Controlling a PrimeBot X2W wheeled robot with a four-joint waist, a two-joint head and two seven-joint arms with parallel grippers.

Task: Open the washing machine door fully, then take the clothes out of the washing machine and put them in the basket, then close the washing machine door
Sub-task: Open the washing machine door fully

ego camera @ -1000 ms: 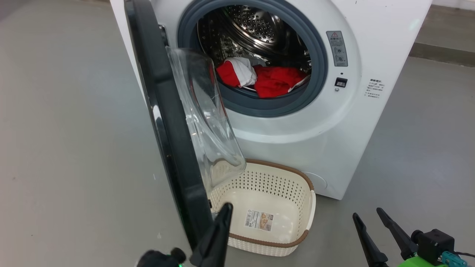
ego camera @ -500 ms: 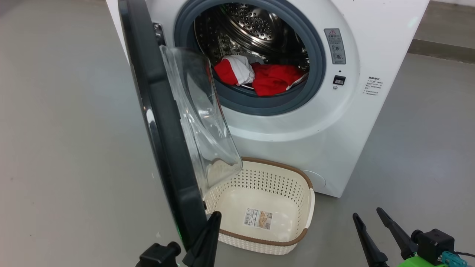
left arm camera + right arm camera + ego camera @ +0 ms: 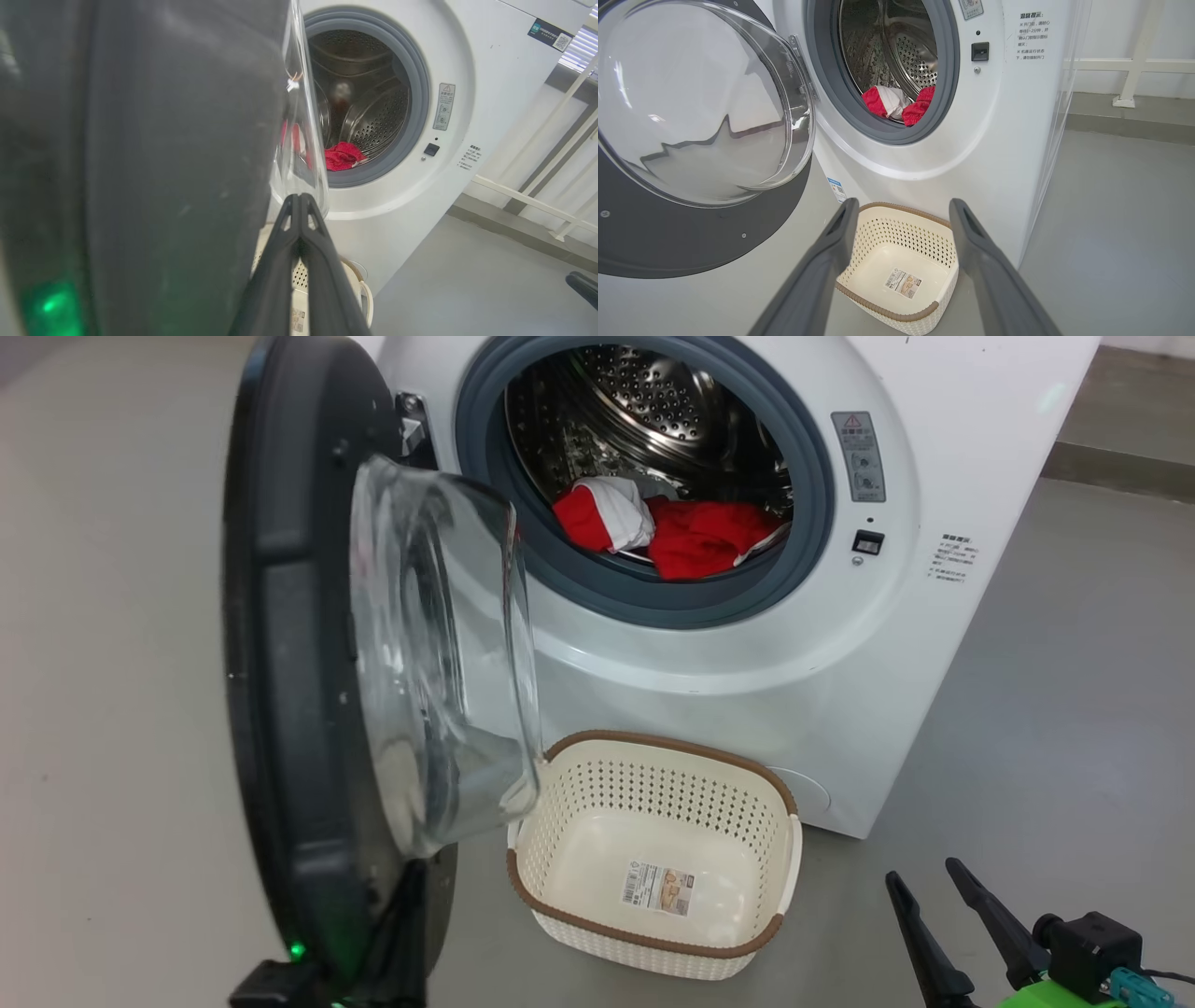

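Long dark fingers (image 3: pixel 922 938) (green wrist base (image 3: pixel 1055 1002))

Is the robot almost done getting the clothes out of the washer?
Not nearly. The round black-rimmed glass door stands wide open, with the shut left tool by its lower edge. The red and white clothes lie in the steel drum, the cream plastic basket holds no clothes, and the open right tool holds nothing. Unloading and closing the door remain.
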